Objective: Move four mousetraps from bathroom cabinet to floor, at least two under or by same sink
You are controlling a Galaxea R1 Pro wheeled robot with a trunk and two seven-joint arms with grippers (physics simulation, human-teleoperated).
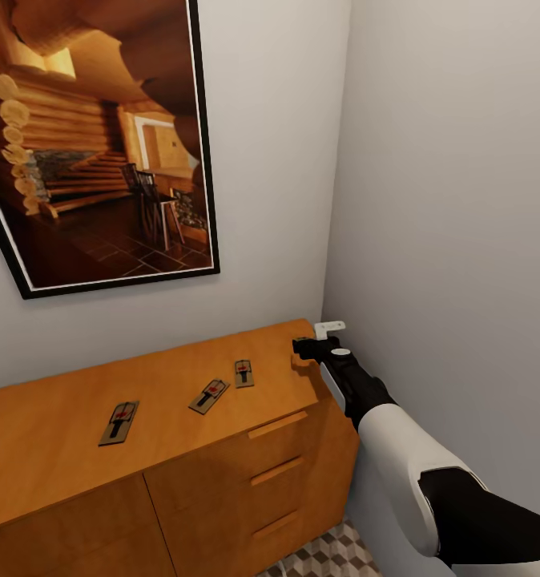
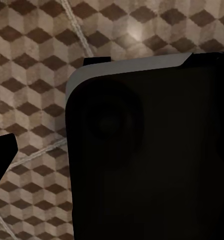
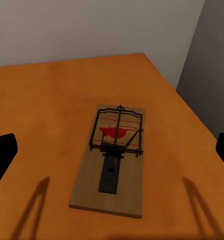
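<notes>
Three mousetraps (image 1: pixel 119 422) (image 1: pixel 210 396) (image 1: pixel 244 373) lie flat on top of the orange-brown cabinet (image 1: pixel 54 433) in the head view. My right gripper (image 1: pixel 304 349) hovers over the cabinet's right end, near the wall corner. In the right wrist view that gripper (image 3: pixel 112 150) is open, and a mousetrap (image 3: pixel 112 160) with a red mark lies on the wood between and below its fingers, untouched. The left wrist view looks down at the bathroom floor (image 2: pixel 37 60); one dark fingertip (image 2: pixel 2 155) of my left gripper (image 2: pixel 112 155) stands at the picture's edge, nothing held. The sink is out of view.
A large framed picture (image 1: pixel 102 144) hangs on the wall above the cabinet. A grey side wall (image 1: pixel 462 200) closes in right beside the cabinet's right end. A strip of patterned floor (image 1: pixel 334 557) shows below the drawers (image 1: pixel 278 473). A dark part of my own body (image 2: pixel 151 160) blocks much of the left wrist view.
</notes>
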